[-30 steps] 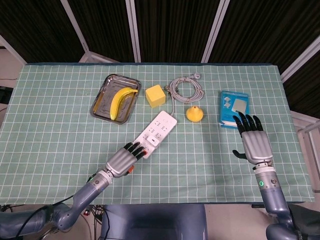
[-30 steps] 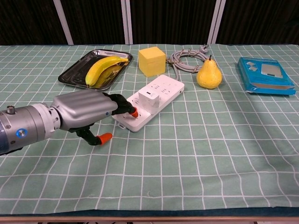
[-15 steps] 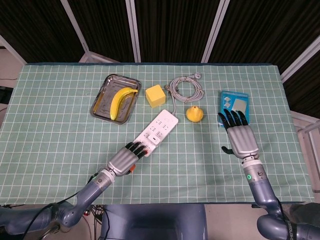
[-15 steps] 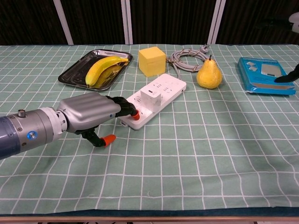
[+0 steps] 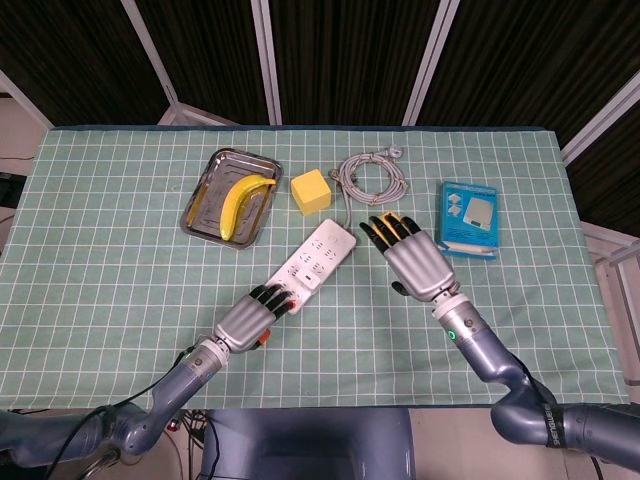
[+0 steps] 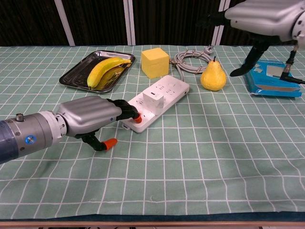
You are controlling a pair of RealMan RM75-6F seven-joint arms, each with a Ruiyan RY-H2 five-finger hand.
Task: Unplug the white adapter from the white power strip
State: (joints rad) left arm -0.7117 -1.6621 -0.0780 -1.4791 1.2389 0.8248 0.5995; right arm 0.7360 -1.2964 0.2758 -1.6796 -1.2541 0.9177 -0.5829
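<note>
The white power strip point(image 5: 318, 260) point(image 6: 159, 99) lies slantwise in the middle of the table, with the white adapter point(image 5: 310, 283) point(image 6: 153, 99) plugged into it near its front end. My left hand point(image 5: 252, 317) point(image 6: 90, 118) lies flat, its fingertips pressing on the strip's near end; it holds nothing. My right hand point(image 5: 410, 256) point(image 6: 259, 18) hovers open with fingers spread, above the table to the right of the strip and over the pear. It touches nothing.
A metal tray point(image 5: 210, 184) with a banana point(image 5: 242, 201) sits back left. A yellow cube point(image 5: 311, 190), the coiled grey cable point(image 5: 372, 177), a yellow pear point(image 6: 213, 76) and a blue box point(image 5: 468, 217) lie along the back.
My right hand has swept left from the table's right side, past the blue box, to above the pear. The left hand has stayed on the strip's end, and the strip slid slightly.
</note>
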